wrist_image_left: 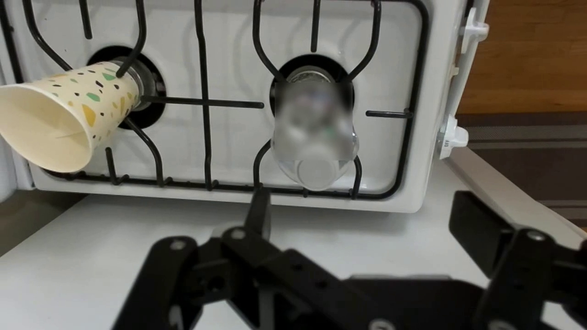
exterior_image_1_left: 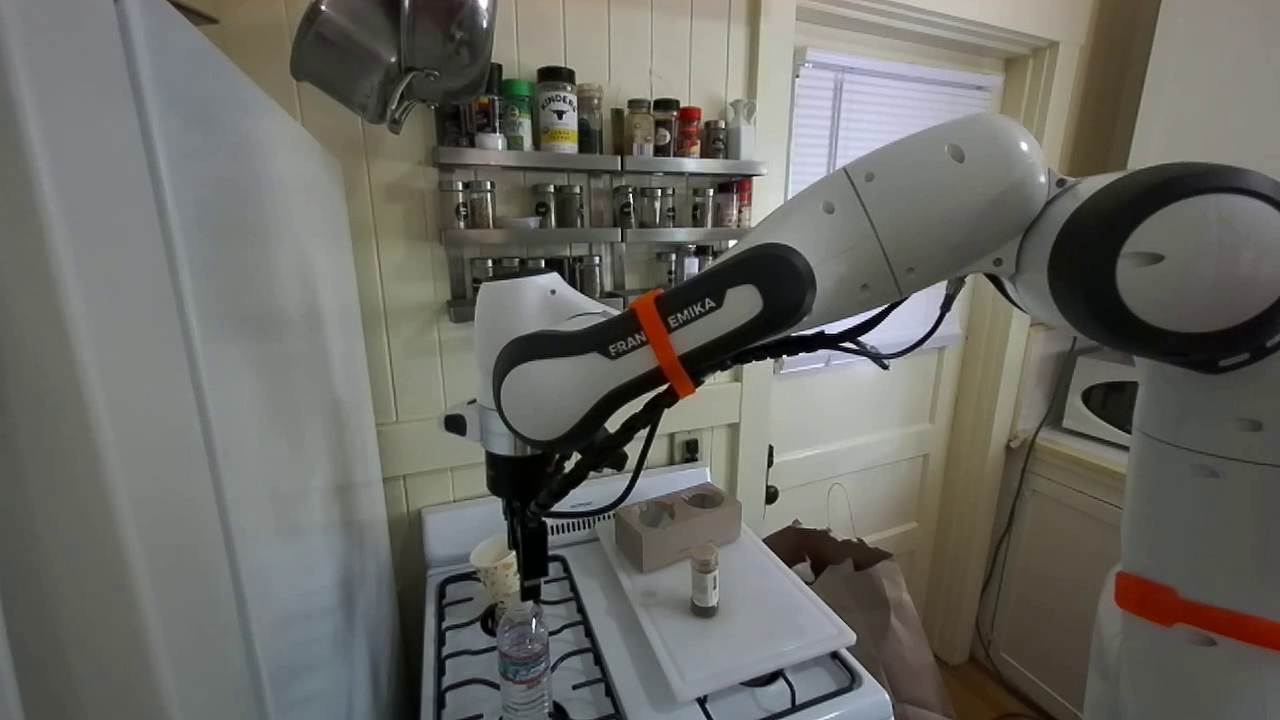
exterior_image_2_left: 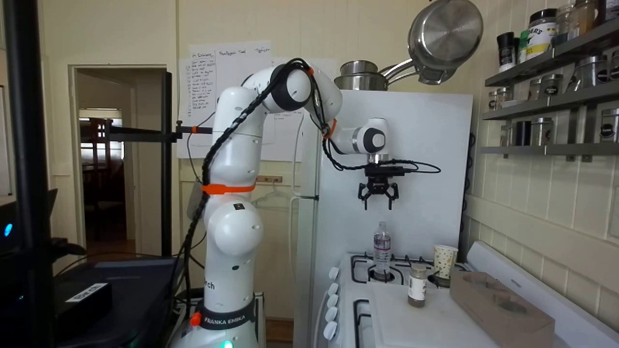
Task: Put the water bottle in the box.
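The water bottle is clear, ribbed plastic with a pale cap. It stands upright on a stove burner in both exterior views [exterior_image_1_left: 524, 668] [exterior_image_2_left: 382, 247]. In the wrist view the bottle [wrist_image_left: 316, 172] is partly blurred. The grey-beige box [exterior_image_1_left: 675, 540] has round openings in its top and sits at the back of the stove; it also shows in an exterior view [exterior_image_2_left: 493, 309] and is out of the wrist view. My gripper [exterior_image_2_left: 378, 205] is open and empty, pointing down above the bottle with a gap. Its spread fingers show in the wrist view [wrist_image_left: 362, 206]; the gripper also shows edge-on in an exterior view [exterior_image_1_left: 528, 585].
A patterned paper cup [wrist_image_left: 73, 110] stands on the back burner. A spice jar [exterior_image_2_left: 417, 286] stands on a white board [exterior_image_1_left: 720, 640] covering part of the stove. Black grates [wrist_image_left: 204, 91] surround the bottle. The refrigerator [exterior_image_2_left: 411, 145] rises beside the stove; spice shelves [exterior_image_1_left: 600, 235] hang on the wall.
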`<state>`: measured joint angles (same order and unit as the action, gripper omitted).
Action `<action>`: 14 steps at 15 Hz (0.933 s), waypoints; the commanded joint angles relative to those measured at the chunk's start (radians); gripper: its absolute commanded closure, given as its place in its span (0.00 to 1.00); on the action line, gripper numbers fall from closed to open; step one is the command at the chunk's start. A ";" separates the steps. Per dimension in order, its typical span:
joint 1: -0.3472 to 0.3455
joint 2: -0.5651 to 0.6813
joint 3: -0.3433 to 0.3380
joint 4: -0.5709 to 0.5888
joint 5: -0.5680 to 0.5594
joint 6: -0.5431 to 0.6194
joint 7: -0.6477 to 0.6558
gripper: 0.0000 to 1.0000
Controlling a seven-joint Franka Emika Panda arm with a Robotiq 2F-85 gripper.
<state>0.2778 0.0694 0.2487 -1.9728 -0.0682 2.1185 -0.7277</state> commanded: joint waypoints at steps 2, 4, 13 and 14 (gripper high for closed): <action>-0.014 0.111 0.008 0.067 -0.018 -0.005 -0.007 0.00; -0.013 0.147 0.011 0.088 -0.021 -0.014 -0.002 0.00; -0.018 0.171 0.016 0.087 -0.016 -0.012 0.031 0.47; -0.015 0.164 0.016 0.075 -0.019 -0.011 0.042 0.49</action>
<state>0.2664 0.2483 0.2514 -1.8713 -0.0740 2.1189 -0.7232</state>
